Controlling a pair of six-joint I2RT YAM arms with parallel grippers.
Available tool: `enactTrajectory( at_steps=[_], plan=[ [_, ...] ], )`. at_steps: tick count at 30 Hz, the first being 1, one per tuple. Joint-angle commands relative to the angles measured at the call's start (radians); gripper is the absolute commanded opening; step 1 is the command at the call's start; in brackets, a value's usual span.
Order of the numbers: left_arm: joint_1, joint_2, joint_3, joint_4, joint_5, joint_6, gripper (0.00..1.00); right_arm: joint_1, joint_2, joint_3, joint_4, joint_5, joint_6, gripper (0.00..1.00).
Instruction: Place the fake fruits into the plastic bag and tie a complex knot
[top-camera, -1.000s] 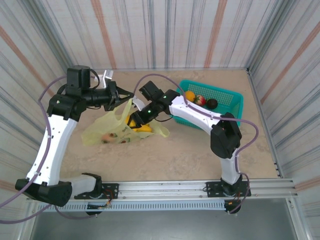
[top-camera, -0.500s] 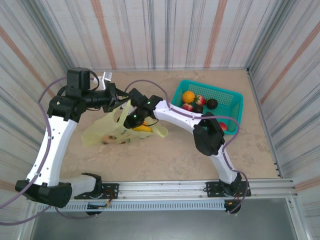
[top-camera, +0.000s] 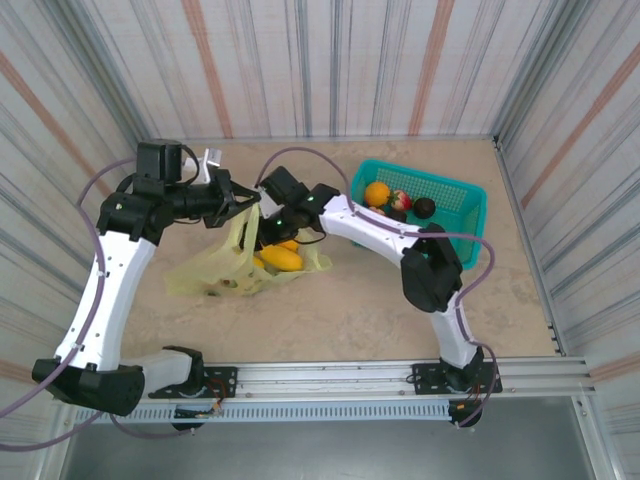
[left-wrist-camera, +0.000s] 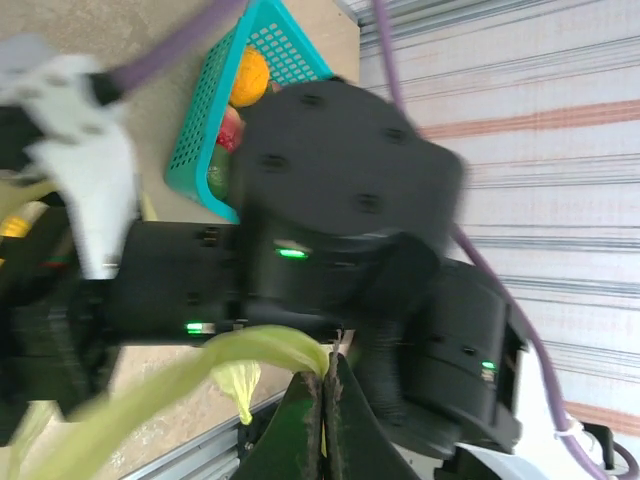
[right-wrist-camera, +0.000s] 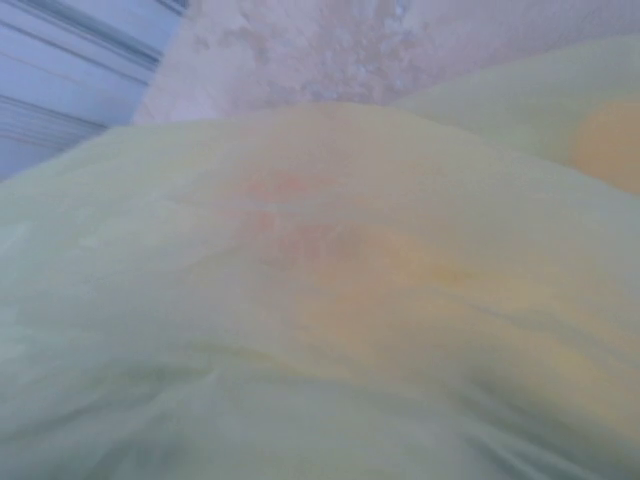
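The left pincer (left-wrist-camera: 324, 385) clamps the plastic bag (top-camera: 205, 272) by its handle, apparently holding the mouth open for the right pincer (top-camera: 268, 234) beside it, whose grip I cannot tell.

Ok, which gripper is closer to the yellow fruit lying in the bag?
Right. The right gripper sits at the mouth of the plastic bag, just beyond the yellow fruit. The left gripper is farther off, up and left in the top view, shut on the bag's raised edge.
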Motion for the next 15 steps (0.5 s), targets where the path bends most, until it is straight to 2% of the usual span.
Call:
enactTrajectory(
  at_steps=[1, 5, 15],
  plan=[
    [0.008, -0.012, 0.041, -0.02, -0.011, 0.017, 0.0, -0.029, -0.112, -0.053, 0.044, -0.061, 0.019, 0.68],
    [0.008, -0.005, 0.044, -0.012, -0.006, 0.014, 0.0, -0.069, -0.178, -0.107, 0.042, -0.105, 0.025, 0.63],
    [0.006, 0.019, 0.054, 0.007, 0.01, -0.007, 0.0, -0.203, -0.396, -0.281, 0.112, -0.167, 0.089, 0.61]
  ],
)
